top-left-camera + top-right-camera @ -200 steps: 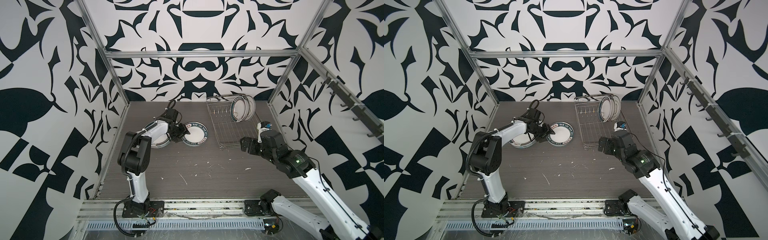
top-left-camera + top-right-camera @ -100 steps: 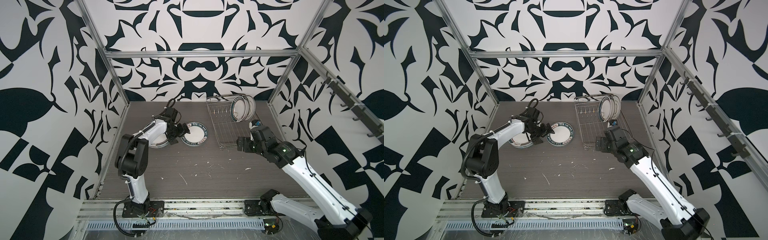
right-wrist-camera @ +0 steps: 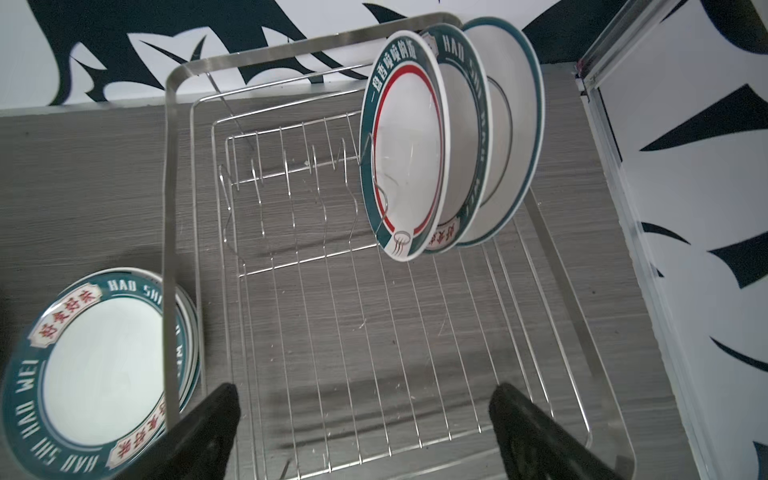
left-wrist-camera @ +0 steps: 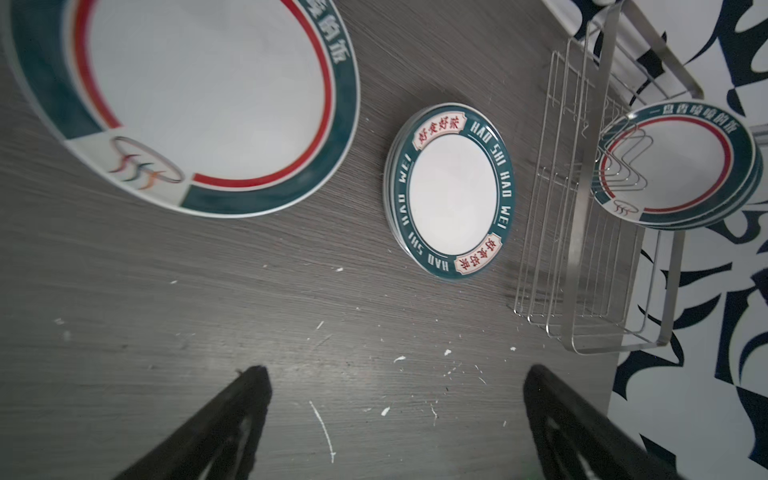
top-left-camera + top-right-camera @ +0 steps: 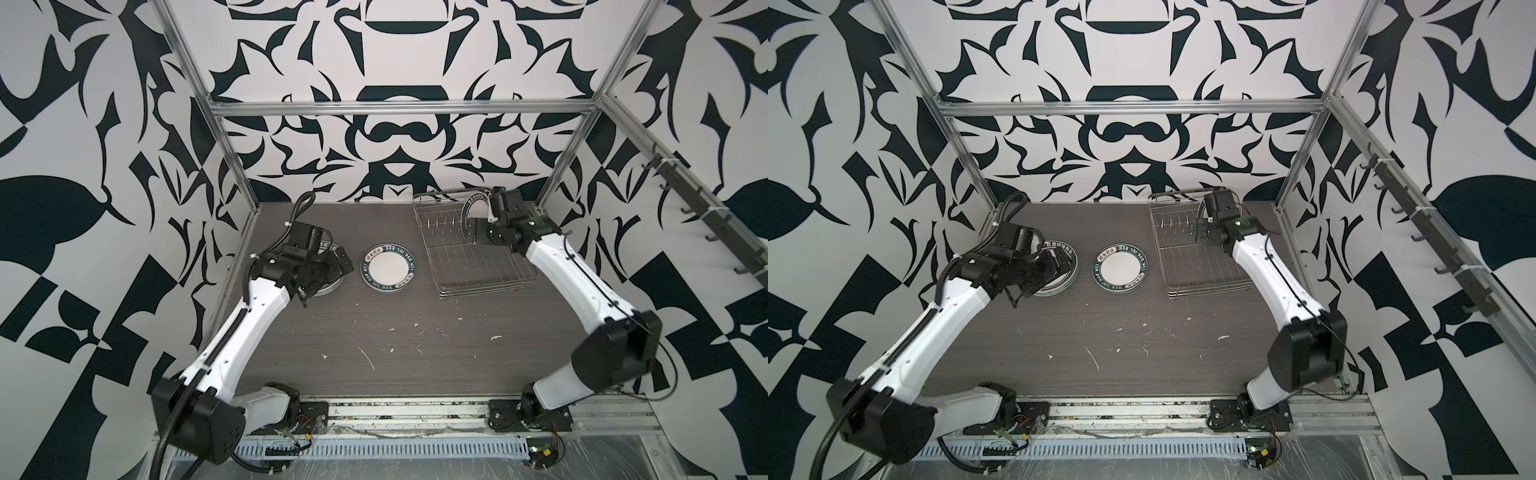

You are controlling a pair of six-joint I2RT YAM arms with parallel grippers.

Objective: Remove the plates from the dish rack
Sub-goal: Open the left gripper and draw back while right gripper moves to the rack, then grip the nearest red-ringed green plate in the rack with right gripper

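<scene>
**A:** Where does the dish rack (image 5: 478, 266) stand?

**B:** In both top views it stands right of the centre, near the back wall, on the dark table (image 5: 415, 332).

**A:** And the plates?

**B:** Three standing plates (image 3: 409, 141) lean upright between the prongs at the far right corner of the rack. The front one has a red ring. A small stack (image 5: 388, 269) with a lettered teal rim lies flat at the middle of the frame, just left of the rack. A large stack (image 5: 1065, 249) lies further left, partly hidden by the left arm.

**A:** What about the left gripper (image 4: 397, 374)?

**B:** It hangs over the large stack. Its fingers (image 4: 249, 399) are wide apart, and only the table shows between them.

**A:** And the right gripper (image 3: 365, 390)?

**B:** It hovers over the rack, near the standing plates but apart from them. Its fingers (image 3: 519, 415) are also spread wide, above the wire floor.
</scene>
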